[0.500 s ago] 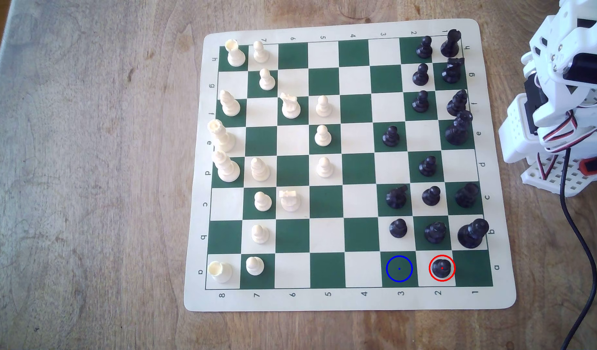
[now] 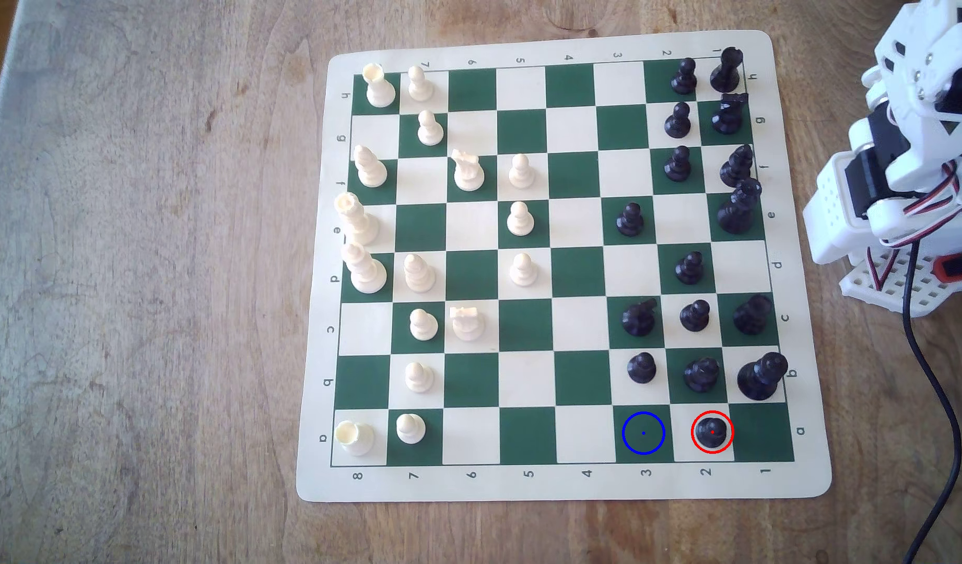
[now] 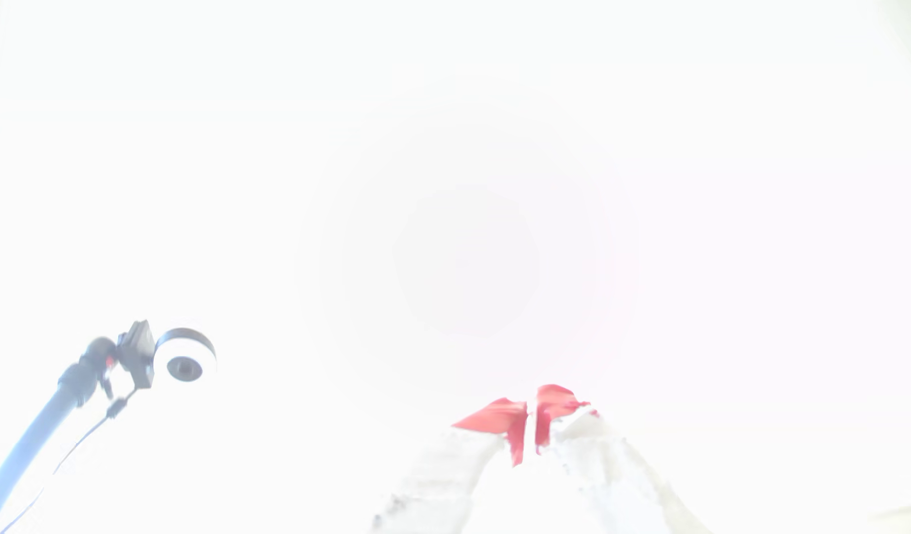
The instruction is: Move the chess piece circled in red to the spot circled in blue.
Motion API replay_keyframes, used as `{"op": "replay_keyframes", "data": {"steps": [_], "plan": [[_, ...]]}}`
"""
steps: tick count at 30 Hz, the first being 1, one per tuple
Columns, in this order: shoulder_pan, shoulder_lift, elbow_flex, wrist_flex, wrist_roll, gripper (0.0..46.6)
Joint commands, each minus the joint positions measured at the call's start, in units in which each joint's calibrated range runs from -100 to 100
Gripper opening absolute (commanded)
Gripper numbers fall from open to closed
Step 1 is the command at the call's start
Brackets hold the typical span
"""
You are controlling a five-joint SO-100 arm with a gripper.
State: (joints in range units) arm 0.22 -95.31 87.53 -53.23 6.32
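Observation:
The red-circled black pawn stands on a cream square in the board's nearest row, towards the exterior view's right. One square to its left lies the blue-circled dark green square, with nothing on it. My white arm is folded up beside the board's right edge, far from the pawn. In the washed-out wrist view, my gripper points at bright glare; its red-taped fingertips sit almost together, shut with nothing between them.
Black pieces crowd the board's right columns; a black pawn and another black piece stand just behind the two marked squares. Cream pieces fill the left side. A black cable trails right of the mat. A camera on a stalk appears in the wrist view.
The arm's upper links have swung up and towards the exterior view's right edge. No chess piece has moved.

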Motion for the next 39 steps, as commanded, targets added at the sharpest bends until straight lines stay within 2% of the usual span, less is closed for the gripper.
{"op": "replay_keyframes", "data": {"steps": [1, 6, 8, 12, 14, 16, 18, 20, 22, 23, 24, 25, 28, 30, 33, 36, 39], "plan": [[0.68, 0.83, -8.38, 16.13, -0.44, 0.2], [1.93, 3.37, -14.82, 37.17, -0.54, 0.2], [2.40, 4.99, -19.62, 52.08, -0.68, 0.2], [1.85, 11.10, -24.34, 59.86, -0.73, 0.2], [2.16, 11.27, -23.70, 59.86, -2.88, 1.2], [2.24, 11.27, -23.52, 60.19, -7.52, 8.7], [2.01, 11.18, -23.97, 59.70, -7.52, 13.3], [1.30, 13.22, -25.70, 59.78, -7.52, 13.3], [1.15, 14.32, -26.33, 61.25, -7.52, 15.6], [1.07, 14.32, -26.78, 62.73, -7.52, 14.8], [1.07, 14.58, -28.05, 65.76, -7.03, 11.4], [-0.10, 16.62, -31.77, 71.90, -4.54, 8.8], [-2.76, 22.13, -40.38, 81.16, -3.37, 12.4], [-3.94, 26.38, -46.01, 87.79, -1.37, 13.8], [-5.58, 28.08, -48.09, 95.24, -0.78, 16.2], [-6.83, 29.60, -48.27, 103.35, -0.73, 20.8], [-9.02, 33.00, -52.44, 113.59, -1.03, 21.1]]}}
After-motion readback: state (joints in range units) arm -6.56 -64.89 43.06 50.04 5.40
